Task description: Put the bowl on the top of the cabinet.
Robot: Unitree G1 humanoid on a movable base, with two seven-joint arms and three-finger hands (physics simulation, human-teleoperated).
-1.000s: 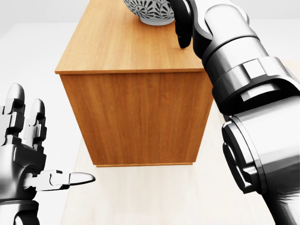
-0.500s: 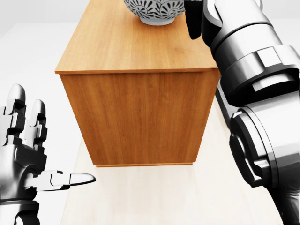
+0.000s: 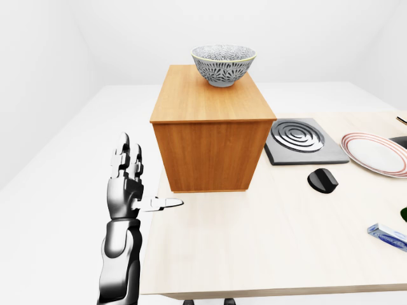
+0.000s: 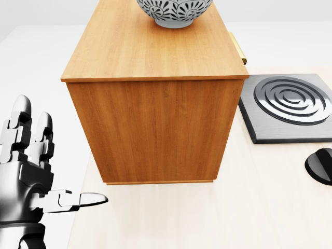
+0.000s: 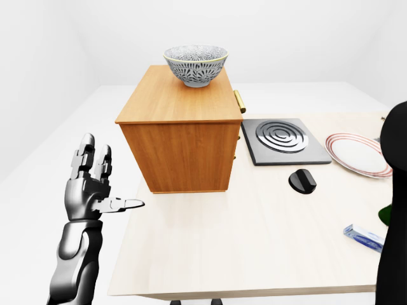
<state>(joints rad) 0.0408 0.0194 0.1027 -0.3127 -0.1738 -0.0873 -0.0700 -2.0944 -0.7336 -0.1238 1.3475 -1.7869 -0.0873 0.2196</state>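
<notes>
Simulated kitchen table (image 3: pixel 254 241) — hotplate (image 3: pixel 299 136), plate (image 3: pixel 375 152)

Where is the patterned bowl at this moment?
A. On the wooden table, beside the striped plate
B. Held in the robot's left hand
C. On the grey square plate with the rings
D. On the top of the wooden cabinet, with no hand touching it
D. The bowl stands upright on the top of the cabinet, and the left hand is open, low at the left of the left-eye view, far from it.
</notes>
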